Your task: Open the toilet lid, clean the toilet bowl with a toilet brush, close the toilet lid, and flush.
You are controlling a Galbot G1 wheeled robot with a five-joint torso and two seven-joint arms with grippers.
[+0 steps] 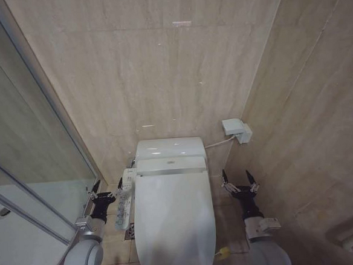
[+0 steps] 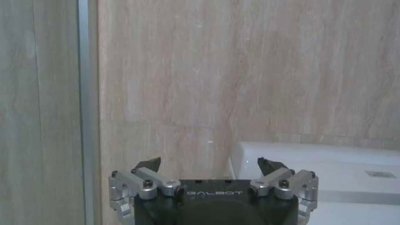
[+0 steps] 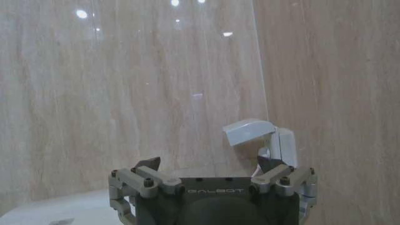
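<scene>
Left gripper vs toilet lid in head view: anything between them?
Yes. In the head view a white side control panel sits between the open left gripper and the closed toilet lid, running along the lid's left edge.

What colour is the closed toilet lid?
Glossy white; the toilet lid shows best in the head view.
</scene>
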